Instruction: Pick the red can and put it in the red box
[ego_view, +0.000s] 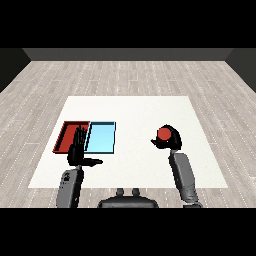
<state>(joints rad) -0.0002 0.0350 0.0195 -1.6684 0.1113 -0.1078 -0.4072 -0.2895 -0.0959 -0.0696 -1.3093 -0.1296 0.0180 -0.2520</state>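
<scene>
Presently: white worktop (135, 112) fills frame centre. Red tray (65, 137) and light blue tray (101, 137) side by side, centre-left, edges touching. Left hand (77, 152) at lower left over red tray's near edge, fingers straight, together, holding nothing. Right hand (170, 141) right of centre, fingers curled round red can (164, 133), well apart from trays.

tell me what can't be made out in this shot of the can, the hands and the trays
- Red can, head view: only its top shows; the right hand curls round it and hides its sides and base, so whether it rests on the table cannot be told.
- Red tray, head view: the raised left hand covers its near right corner.
- Light blue tray: its depth cannot be judged.
</scene>
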